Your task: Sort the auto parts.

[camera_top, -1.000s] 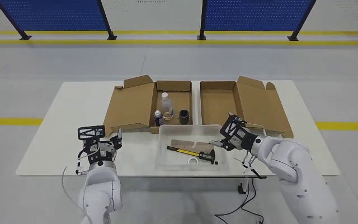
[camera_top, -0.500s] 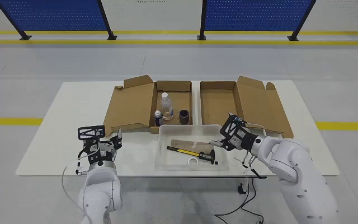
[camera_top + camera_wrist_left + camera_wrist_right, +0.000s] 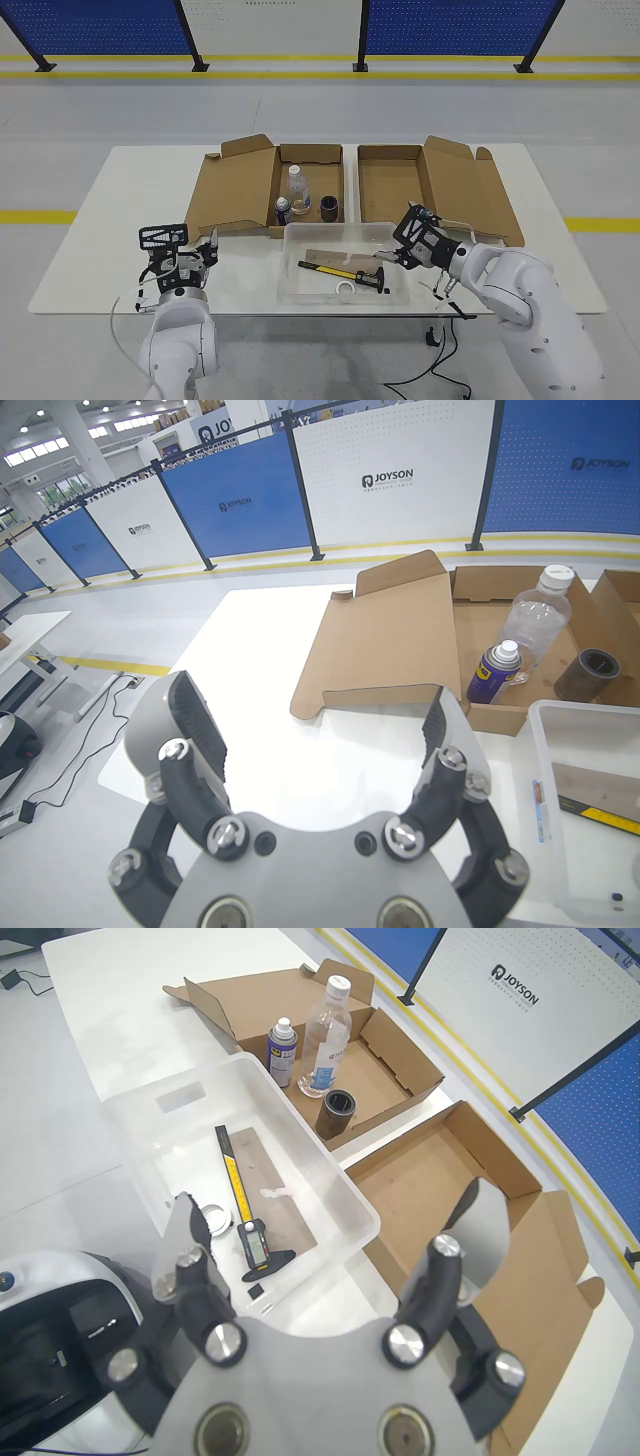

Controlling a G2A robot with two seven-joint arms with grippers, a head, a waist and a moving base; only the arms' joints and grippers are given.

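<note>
A clear plastic bin [image 3: 290,262] at the table's front centre holds a yellow-and-black caliper [image 3: 340,272], a white ring [image 3: 345,288] and a brown sheet. Behind it, the left cardboard box [image 3: 320,175] contains a water bottle [image 3: 297,190], a blue spray can [image 3: 283,211] and a black cylinder [image 3: 329,209]. The right cardboard box [image 3: 390,185] holds nothing. My left gripper [image 3: 310,690] hovers open over the bare table left of the bin. At the bin's right end my right gripper [image 3: 330,1193] is open above the caliper [image 3: 240,1198]; nothing sits between its fingers.
Both boxes have their lids folded flat outward on the table. White tabletop lies bare left of the bin and around the left gripper [image 3: 190,240]. A cable hangs off the front edge by the right arm.
</note>
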